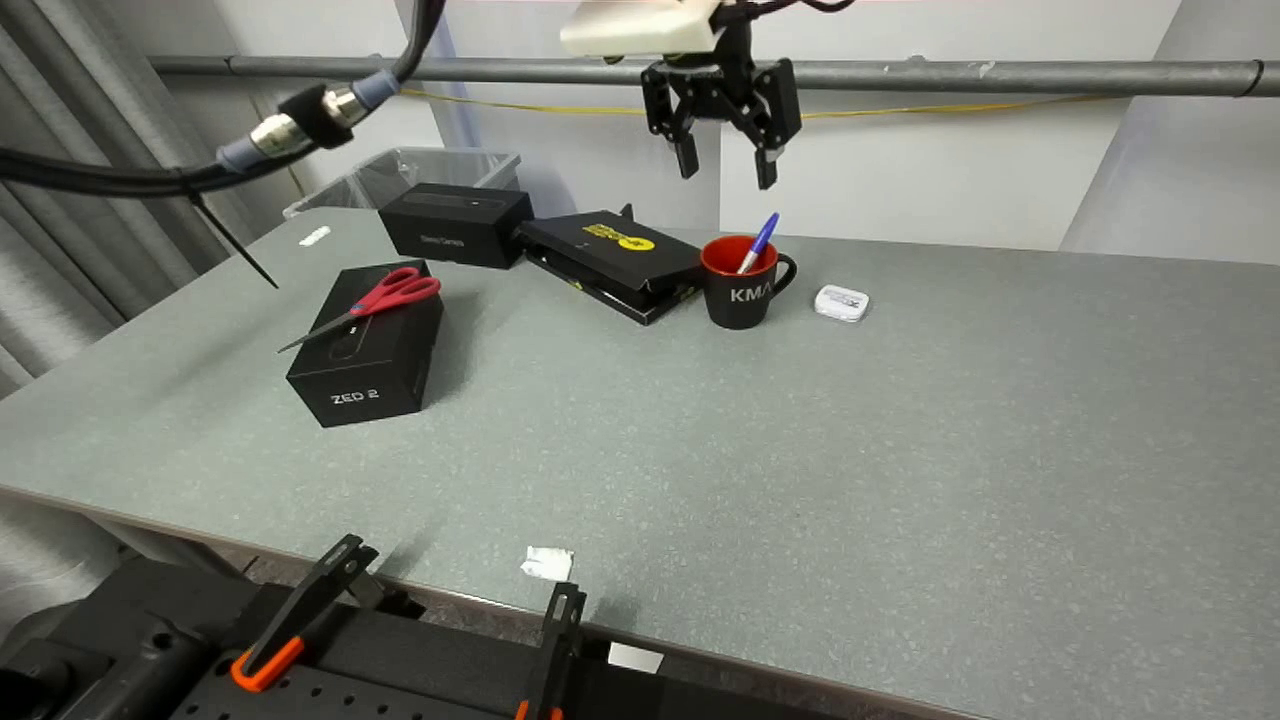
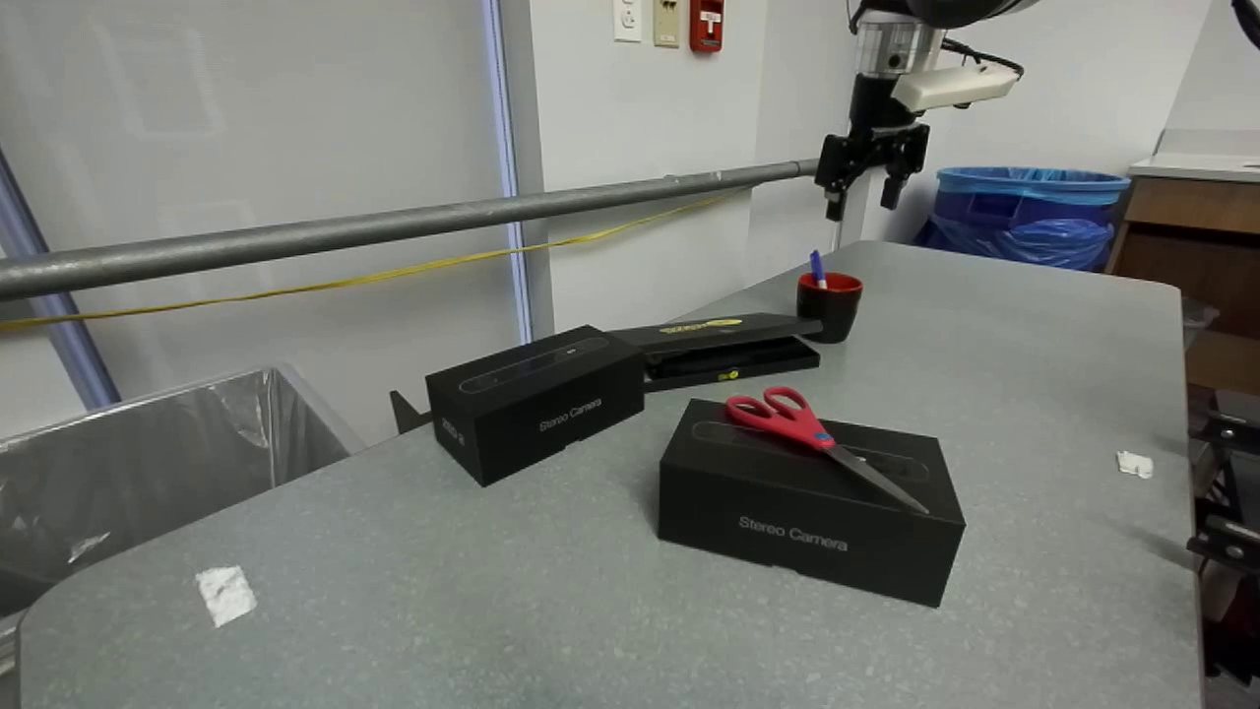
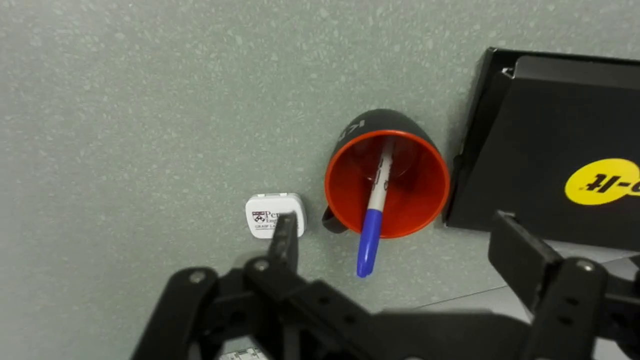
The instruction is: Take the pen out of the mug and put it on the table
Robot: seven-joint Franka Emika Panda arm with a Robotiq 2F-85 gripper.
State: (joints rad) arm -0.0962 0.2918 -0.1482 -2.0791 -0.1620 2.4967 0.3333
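pen (image 3: 375, 205) in mug (image 1: 732, 302) — pincer (image 1: 728, 177) abv

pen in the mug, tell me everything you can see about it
The pen is slim and straight, with a shiny blue cap and a pale barrel, likely plastic, bearing dark marks too small to read. It stands tilted in the mug, cap uppermost and sticking out above the opening, apparently leaning against the mug's edge; whether its lower end meets the bottom is hard to tell. The open gripper hangs above without touching it.
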